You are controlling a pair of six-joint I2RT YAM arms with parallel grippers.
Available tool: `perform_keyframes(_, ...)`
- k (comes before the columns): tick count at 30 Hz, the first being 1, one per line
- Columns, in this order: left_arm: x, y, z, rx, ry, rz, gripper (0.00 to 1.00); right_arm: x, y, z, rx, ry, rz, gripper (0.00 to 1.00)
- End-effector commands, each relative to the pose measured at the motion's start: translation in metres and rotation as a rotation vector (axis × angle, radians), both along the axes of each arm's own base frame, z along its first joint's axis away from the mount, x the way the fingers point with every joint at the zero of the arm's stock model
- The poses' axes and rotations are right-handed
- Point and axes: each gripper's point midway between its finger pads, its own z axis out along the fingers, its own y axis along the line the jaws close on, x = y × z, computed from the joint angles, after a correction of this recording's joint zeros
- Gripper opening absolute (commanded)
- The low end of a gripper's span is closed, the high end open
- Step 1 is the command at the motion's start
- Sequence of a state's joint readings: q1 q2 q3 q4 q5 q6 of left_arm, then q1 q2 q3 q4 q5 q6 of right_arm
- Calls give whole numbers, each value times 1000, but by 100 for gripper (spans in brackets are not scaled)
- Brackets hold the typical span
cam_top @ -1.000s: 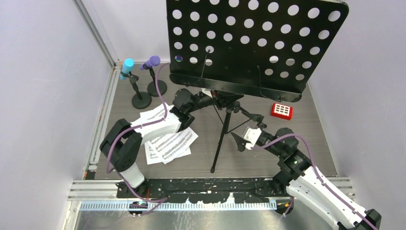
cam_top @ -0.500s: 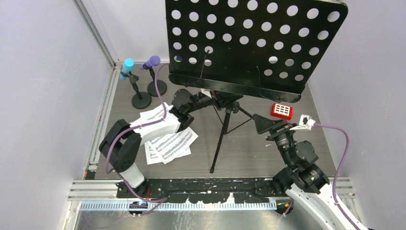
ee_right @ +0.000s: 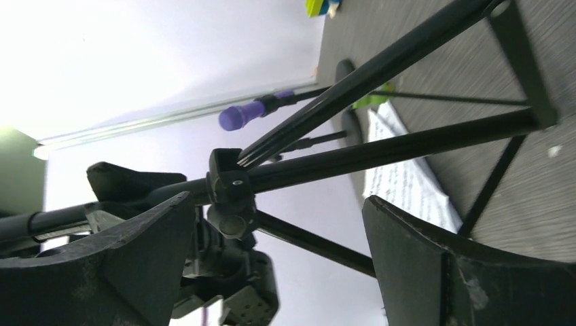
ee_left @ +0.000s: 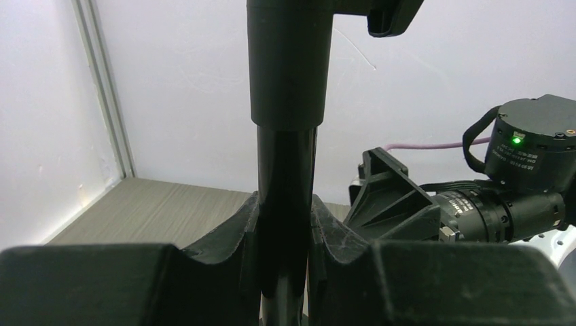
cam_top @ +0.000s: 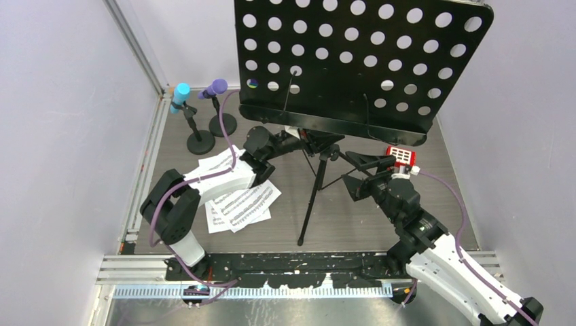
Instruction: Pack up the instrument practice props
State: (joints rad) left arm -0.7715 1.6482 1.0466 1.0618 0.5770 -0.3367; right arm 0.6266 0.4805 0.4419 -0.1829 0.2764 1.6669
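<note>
Clasping the music rack's pole [ee_left: 285, 156] is the left hand [ee_left: 284, 221].

top: overhead, facing down | wrists: close, low | shared by 3: music rack [cam_top: 326, 122]

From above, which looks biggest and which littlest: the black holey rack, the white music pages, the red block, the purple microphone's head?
1. Black rack, by far, though it stands nearer the camera.
2. White pages.
3. Red block.
4. Purple microphone head, the littlest.

The sheet-music pages [cam_top: 241, 204] lie left of the music rack [cam_top: 360, 61].
</note>
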Motion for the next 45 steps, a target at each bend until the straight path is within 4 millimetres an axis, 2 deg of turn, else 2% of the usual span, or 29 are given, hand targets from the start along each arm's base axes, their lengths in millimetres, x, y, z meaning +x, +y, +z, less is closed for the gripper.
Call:
perform_keyframes(1,0,7,-20,69,155,-14,0,4,20,49,245,-70,57,95)
perform_keyframes(5,-1,8,-19,66,153,-12,0,8,21,56,253,-91,53,84)
perform_keyframes(9,-1,9,-17,63,150,-11,0,9,22,56,243,-92,55,69)
perform_keyframes(12,-1,8,-16,64,149,-11,0,10,24,57,244,-100,62,63)
perform_keyframes(16,0,7,-17,65,150,-13,0,9,26,61,234,-123,78,49)
perform_keyframes(33,1,4,-16,55,155,-24,0,15,43,57,186,-132,137,43)
perform_keyframes(40,1,3,-16,52,157,-30,0,15,46,53,173,-126,148,24)
perform_keyframes(45,2,2,-17,50,160,-34,0,15,47,49,117,-142,157,1)
